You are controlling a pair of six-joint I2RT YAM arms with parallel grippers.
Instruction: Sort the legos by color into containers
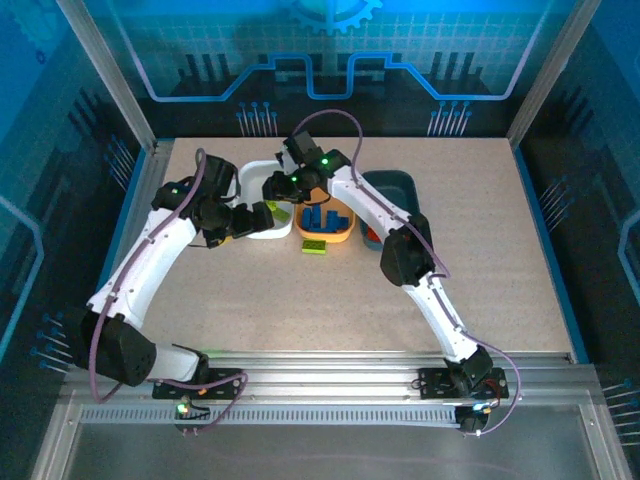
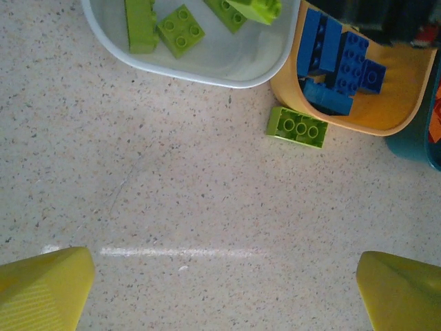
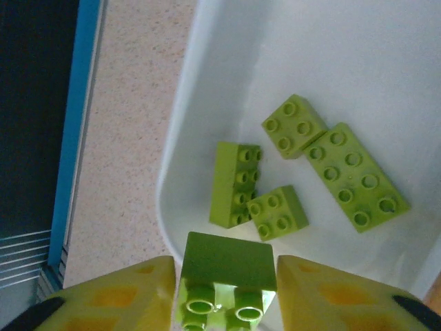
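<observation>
Lime brick (image 3: 226,261) pinched between right gripper (image 3: 224,293) jaws, over tray (image 3: 173,200); looks rigid, light, slick. Left gripper (image 2: 224,293) spread; stray brick (image 2: 298,127) ahead, grip smooth long sides.

**Lime, blue and orange on speckled beige**

The shallow white plastic tray (image 2: 207,72) holds only lime green studded plastic bricks (image 3: 355,176). Beside the white tray, the light orange plastic tray (image 2: 386,117) carries blue studded bricks (image 2: 337,65), and a loose lime green brick (image 2: 297,127) lies on the beige, dark-speckled tabletop (image 2: 207,193). The dark teal plastic tray (image 2: 413,148) shows bright orange pieces (image 2: 435,131). Yellow-green fingers (image 2: 41,289) mark the left gripper (image 2: 224,265) and the right gripper (image 3: 226,276), which pinches a further lime green brick (image 3: 224,252).
</observation>
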